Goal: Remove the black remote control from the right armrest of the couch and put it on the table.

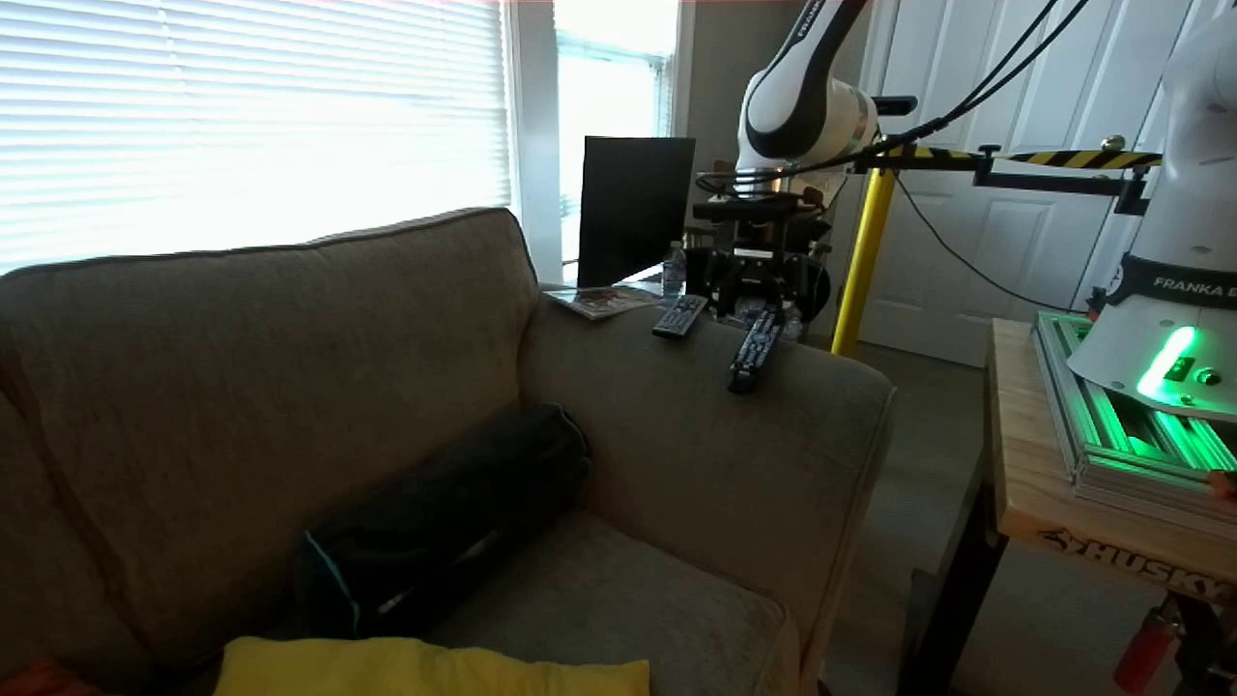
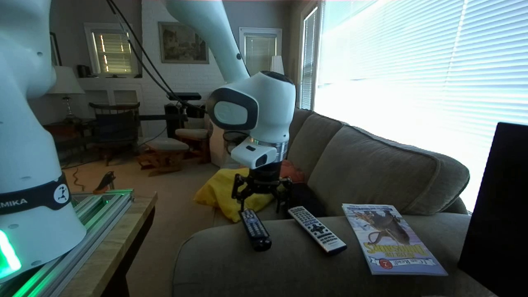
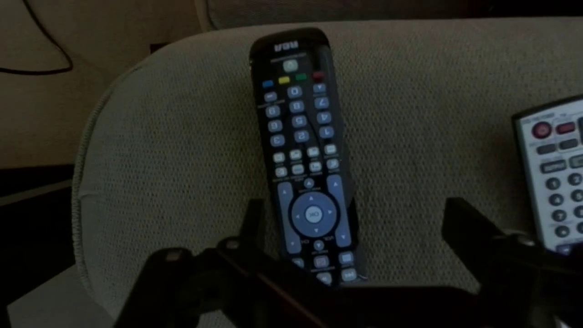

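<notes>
Black remote control (image 3: 300, 150) lies on right armrest (image 3: 401, 114), between spread fingers of gripper (image 3: 355, 204) in wrist view; touch unclear. Grey remote (image 2: 317, 230) and booklet (image 2: 390, 243) on same armrest. Clear bottle (image 1: 674, 271) shows beyond armrest in exterior view; contents unclear.

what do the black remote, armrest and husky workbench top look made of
Black remote control: likely hard plastic, smooth with a faint sheen. Armrest: matte woven fabric, coarse weave visible, apparently padded given its rounded edge. Workbench top: probably wood, light brown with grain-like streaks; any varnish is unclear.
</notes>
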